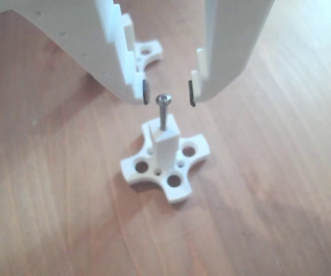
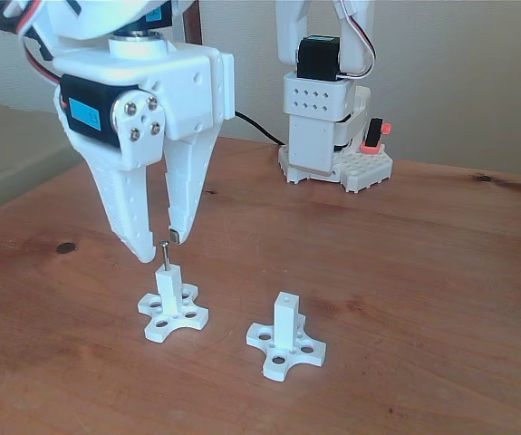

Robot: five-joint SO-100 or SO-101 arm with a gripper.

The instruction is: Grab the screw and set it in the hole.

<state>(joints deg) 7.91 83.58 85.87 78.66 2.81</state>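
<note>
Just below the open pincer [image 1: 168,92], the screw [image 1: 163,112] stands straight up in the hole [image 1: 163,132] of a white post [image 1: 166,148]. Its 2 fingers [image 1: 144,91] sit on either side of the screw head, holding nothing. Another post [image 2: 285,323] stands well apart on the table [image 2: 423,272].

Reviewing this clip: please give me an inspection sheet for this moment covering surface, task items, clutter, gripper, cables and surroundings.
Surface: brown wooden table, with a dark knot near its left edge in the fixed view.
Job's things: screw stands upright in the hole of the white post on its cross-shaped base; second white post on a cross base, its top hole empty.
Clutter: none around the posts.
Grippers: gripper open, fingertips either side of the screw head, not touching it.
Cables: black cable behind the arm; wires on the arm base.
Surroundings: pale wall behind.
</note>
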